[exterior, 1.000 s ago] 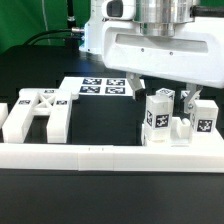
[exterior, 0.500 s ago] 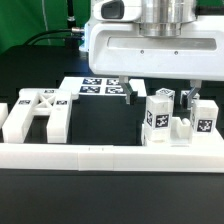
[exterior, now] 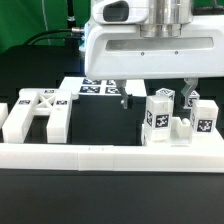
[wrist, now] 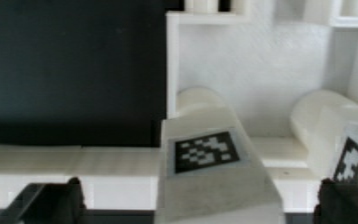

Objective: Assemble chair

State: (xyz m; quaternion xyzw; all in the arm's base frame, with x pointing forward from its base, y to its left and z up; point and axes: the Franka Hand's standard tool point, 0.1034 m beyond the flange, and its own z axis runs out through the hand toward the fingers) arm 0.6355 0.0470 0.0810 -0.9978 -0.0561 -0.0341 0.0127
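Chair parts lie on the black table. An H-shaped white part (exterior: 35, 115) is at the exterior view's left. A tall tagged block (exterior: 157, 117) stands upright at the right, with a second tagged block (exterior: 203, 118) and a small low piece (exterior: 183, 128) beside it. My gripper (exterior: 157, 95) hangs open over the tall block, one finger (exterior: 125, 95) on each side, not touching. In the wrist view the tagged block (wrist: 206, 152) stands between my dark fingertips (wrist: 51, 203), with my gripper (wrist: 201, 200) open around it. The second block (wrist: 345, 140) is beside it.
The long white border rail (exterior: 100, 156) runs along the front of the parts and shows in the wrist view (wrist: 69, 160). The marker board (exterior: 92, 87) lies flat behind the gripper. A white flat surface (wrist: 247, 60) lies beyond the blocks.
The gripper has turned, and its fingers still straddle the tall tagged block. The parts have not moved.
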